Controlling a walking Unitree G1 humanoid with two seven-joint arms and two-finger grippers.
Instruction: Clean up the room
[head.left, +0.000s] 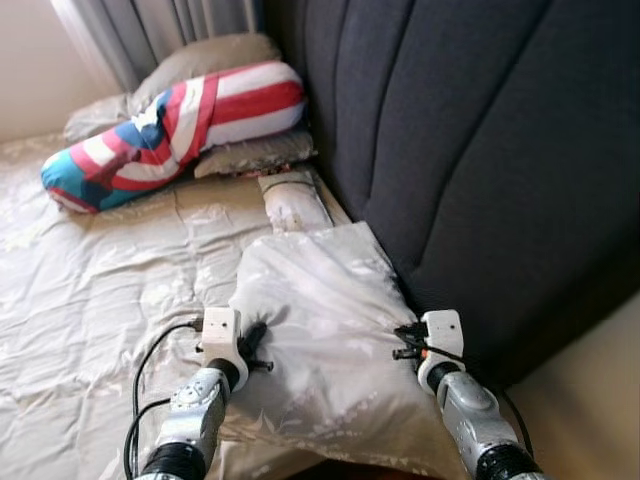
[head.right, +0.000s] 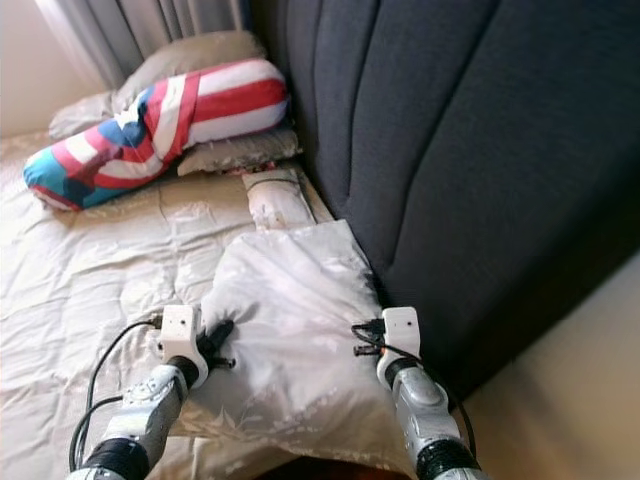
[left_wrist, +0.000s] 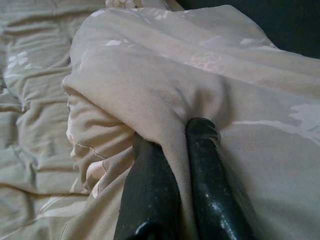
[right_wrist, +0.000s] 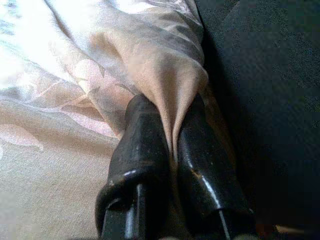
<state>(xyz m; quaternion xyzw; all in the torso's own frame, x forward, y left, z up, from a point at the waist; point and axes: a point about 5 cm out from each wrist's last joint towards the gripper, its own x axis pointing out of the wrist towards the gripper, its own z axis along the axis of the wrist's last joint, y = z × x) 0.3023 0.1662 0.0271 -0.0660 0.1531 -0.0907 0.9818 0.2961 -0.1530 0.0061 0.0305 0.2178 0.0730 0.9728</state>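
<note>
While pinched: pillow (head.left: 320, 340); both end effectors

Satiny cloth pillow (head.left: 320, 330); matt fabric headboard (head.left: 480, 150)

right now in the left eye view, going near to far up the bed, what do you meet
left tool and right tool each pinching the cream pillow → small rolled cushion → striped bolster → grey pillow → curtain
</note>
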